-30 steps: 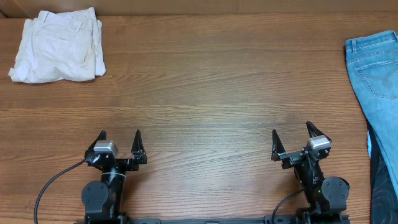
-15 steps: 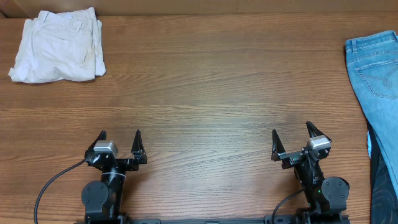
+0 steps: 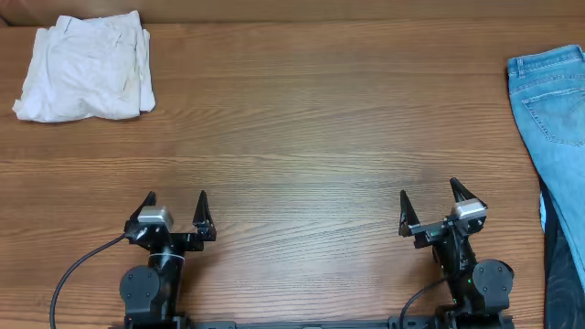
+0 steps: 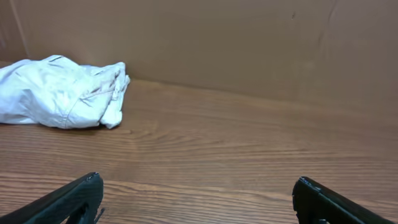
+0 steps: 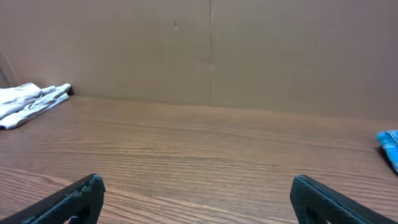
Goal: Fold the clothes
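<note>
The off-white shorts lie folded in a bundle at the table's far left corner. They also show in the left wrist view and at the left edge of the right wrist view. My left gripper is open and empty near the front edge, left of centre; its fingers frame bare wood. My right gripper is open and empty near the front edge, right of centre. Both are far from the shorts.
A pair of blue jeans lies along the table's right edge, with a dark cloth below it. A brown cardboard wall stands behind the wooden table.
</note>
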`<state>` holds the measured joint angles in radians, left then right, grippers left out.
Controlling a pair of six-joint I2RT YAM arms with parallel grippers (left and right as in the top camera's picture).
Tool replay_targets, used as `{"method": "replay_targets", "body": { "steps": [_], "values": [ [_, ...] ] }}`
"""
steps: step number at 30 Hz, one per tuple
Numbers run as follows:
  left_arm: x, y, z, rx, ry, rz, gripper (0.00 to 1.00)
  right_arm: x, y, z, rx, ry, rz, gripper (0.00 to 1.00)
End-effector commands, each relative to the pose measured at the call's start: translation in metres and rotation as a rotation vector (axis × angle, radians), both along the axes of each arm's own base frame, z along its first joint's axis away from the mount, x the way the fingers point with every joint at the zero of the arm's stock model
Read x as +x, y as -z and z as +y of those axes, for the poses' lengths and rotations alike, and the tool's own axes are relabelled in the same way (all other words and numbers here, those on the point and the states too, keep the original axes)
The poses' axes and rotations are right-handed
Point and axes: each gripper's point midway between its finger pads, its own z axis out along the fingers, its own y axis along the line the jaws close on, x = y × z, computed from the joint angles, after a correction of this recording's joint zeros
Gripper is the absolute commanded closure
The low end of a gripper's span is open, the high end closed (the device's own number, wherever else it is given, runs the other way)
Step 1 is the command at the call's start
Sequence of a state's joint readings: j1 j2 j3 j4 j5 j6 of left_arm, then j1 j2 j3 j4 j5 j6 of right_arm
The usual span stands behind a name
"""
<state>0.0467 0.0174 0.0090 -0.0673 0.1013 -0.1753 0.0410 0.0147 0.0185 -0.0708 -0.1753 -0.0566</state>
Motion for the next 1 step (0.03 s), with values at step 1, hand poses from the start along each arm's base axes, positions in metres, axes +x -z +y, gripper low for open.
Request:
{"method": "replay_targets", "body": {
  "steps": [1],
  "values": [
    [-0.0003,-0.0005,0.0026,0.023,-0.011,-0.008,0.0,0.0001,0.0013,-0.0005,-0.003,0.005,-0.007,0.0]
  ]
}}
